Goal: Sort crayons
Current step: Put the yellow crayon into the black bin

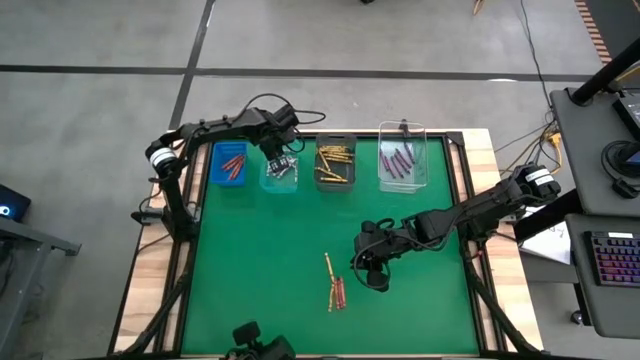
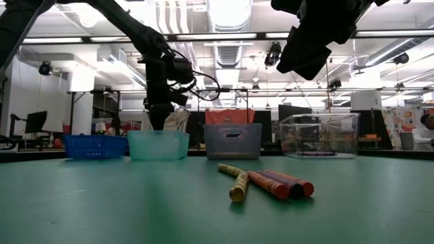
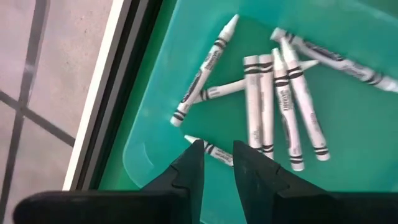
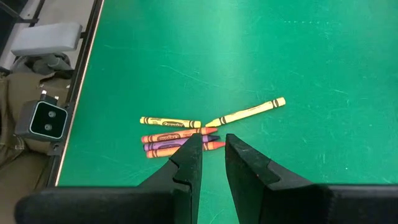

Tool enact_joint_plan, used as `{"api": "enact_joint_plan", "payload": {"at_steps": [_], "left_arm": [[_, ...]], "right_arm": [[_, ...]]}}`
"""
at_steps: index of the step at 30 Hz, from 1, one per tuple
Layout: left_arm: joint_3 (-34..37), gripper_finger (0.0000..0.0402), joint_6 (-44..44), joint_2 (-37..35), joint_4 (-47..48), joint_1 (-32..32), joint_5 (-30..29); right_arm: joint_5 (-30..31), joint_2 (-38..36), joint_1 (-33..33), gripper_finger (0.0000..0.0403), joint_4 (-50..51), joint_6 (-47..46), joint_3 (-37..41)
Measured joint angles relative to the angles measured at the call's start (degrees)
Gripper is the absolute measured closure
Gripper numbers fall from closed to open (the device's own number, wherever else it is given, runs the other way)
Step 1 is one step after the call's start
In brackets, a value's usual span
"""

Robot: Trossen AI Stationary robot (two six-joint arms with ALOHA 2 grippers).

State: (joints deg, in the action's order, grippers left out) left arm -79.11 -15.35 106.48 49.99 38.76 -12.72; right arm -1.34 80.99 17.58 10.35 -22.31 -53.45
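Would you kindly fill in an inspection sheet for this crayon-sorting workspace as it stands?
Surface: green table mat, wooden edges.
Job's things: five loose crayons mid-mat, two gold, two red, one purple; silver-grey crayons in the pale translucent bin; red ones in the blue bin; gold ones in the grey bin; purple ones in the clear bin.
Clutter: nothing seen.
Grippers: left gripper over the pale bin, slightly open, empty; right gripper above the loose crayons, slightly open, empty.
Cables: black cable on floor.
Surroundings: desk with keyboard.

Four small bins, blue (image 1: 231,165), teal (image 1: 279,172), grey (image 1: 336,166) and clear (image 1: 402,160), line the green table (image 1: 260,260).
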Motion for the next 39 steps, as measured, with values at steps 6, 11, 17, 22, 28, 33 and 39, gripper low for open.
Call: {"api": "enact_joint_plan", "payload": {"at_steps": [6,11,17,22,28,33,39], "left_arm": [[0.02,0.0334,1.82,-3.52,0.09,-1.01,8.15],[0.16,0.0333,4.46,-8.87,-0.54,-3.82,12.11],[2.29,0.0333,6.90,-17.30,-5.37,-10.35,12.29],[7.86,0.0333,10.71,-25.72,-11.82,-17.26,12.20],[19.43,0.0333,18.48,-36.73,-23.59,-26.89,11.73],[31.32,0.0333,25.40,-44.53,-37.79,-36.31,7.70],[41.43,0.0333,28.30,-49.47,-53.84,-44.50,1.93]], "right_arm": [[-0.01,0.00,0.00,0.0342,0.00,0.00,0.00],[-0.02,0.00,0.00,0.0342,0.00,-0.20,0.00],[0.08,0.00,0.00,0.0342,-0.08,-0.93,0.00],[3.07,0.00,0.02,0.0342,-0.43,-3.70,0.00],[4.89,0.00,-0.09,0.0342,-0.84,-7.97,-0.15],[6.58,0.80,-0.11,0.0342,-2.20,-11.37,-1.31],[6.97,4.40,-0.11,0.0342,-2.15,-14.01,-5.50]]}}
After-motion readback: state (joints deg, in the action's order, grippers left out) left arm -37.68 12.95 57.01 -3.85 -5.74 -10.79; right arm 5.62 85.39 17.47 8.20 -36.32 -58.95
